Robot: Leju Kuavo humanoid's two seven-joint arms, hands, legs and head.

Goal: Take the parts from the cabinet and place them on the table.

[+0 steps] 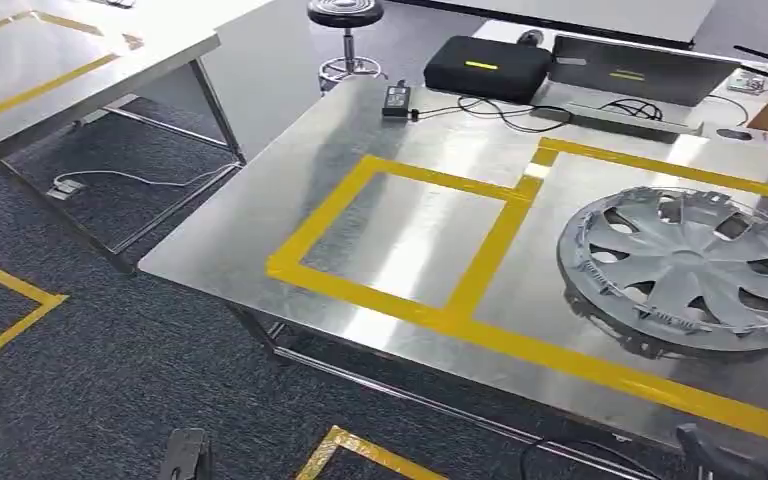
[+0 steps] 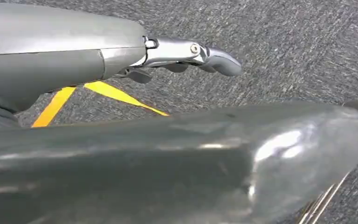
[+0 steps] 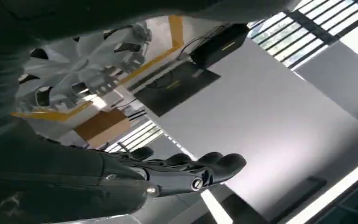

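One part, a grey hubcap (image 1: pixel 685 270), already lies flat on the steel tabletop (image 1: pixel 260 215). It rests inside the right one of two rectangles marked with yellow tape (image 1: pixel 480 262); the left rectangle beside it holds nothing. In the right wrist view the same hubcap (image 3: pixel 81 65) appears behind the arm, on the taped surface.

The left hand (image 2: pixel 186 53) hangs over the dark carpet (image 2: pixel 284 42), with the fingers stretched out close together and nothing between them, so it is released. The right hand (image 3: pixel 186 172) is also empty: its fingers are extended side by side, slightly bent, and they close on nothing. At the lower right edge of the head view, a dark finger-like shape shows just beside the tabletop's front edge and apart from the hubcap; I cannot tell for sure what it is.

My judgement is that one placing is done and that the hubcap is let go. The free rectangle suggests that another part is expected there. The cabinet is outside these views, so how many parts are left cannot be told. The next step is probably to go back to the cabinet.

At the far end of the tabletop lie a black case (image 1: pixel 487 68), a laptop (image 1: pixel 640 70) and some cables.
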